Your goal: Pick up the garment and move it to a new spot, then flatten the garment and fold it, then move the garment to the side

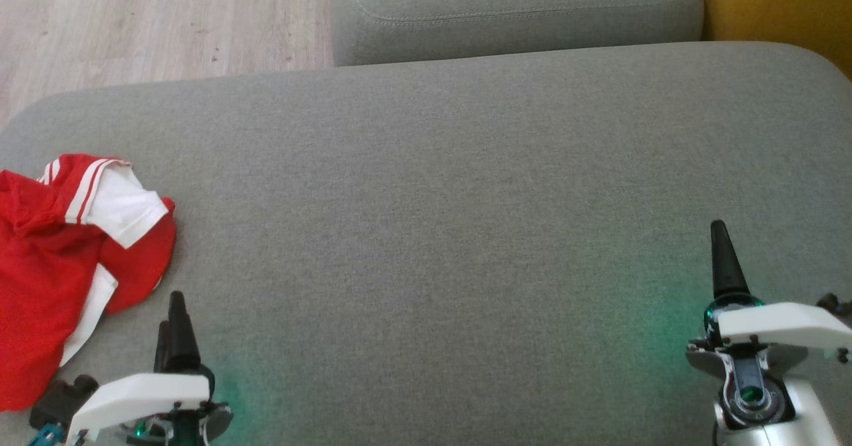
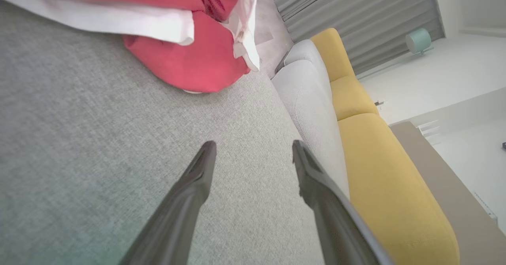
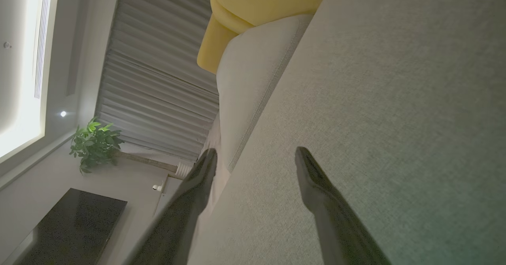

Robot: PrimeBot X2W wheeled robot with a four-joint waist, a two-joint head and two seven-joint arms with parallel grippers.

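You had the garment [image 1: 60, 259], red with white panels and striped trim, lying crumpled and loose at the far left edge of the grey sofa seat [image 1: 466, 186], partly cut off by the head view's left border. Your left gripper [image 2: 253, 146] sat just beside it, near the garment's lower right hem in the head view. Its fingers were spread wide with bare seat fabric between them, clear of the cloth. In the left wrist view the red and white folds lay ahead of the fingertips, apart from them. Your right gripper [image 3: 256, 152] was well apart from the garment, over at the seat's right side, fingers likewise spread and empty, well above the fabric. Neither gripper touched the seat. A green tint showed on the fabric beside each gripper. Beyond the seat you had a grey back cushion [image 1: 512, 13], a yellow cushion [image 1: 779, 0] to its right, and pale wood floor [image 1: 133, 26] at upper left. The right wrist view also caught a grey curtain [image 3: 158, 79] and a potted plant [image 3: 95, 142].
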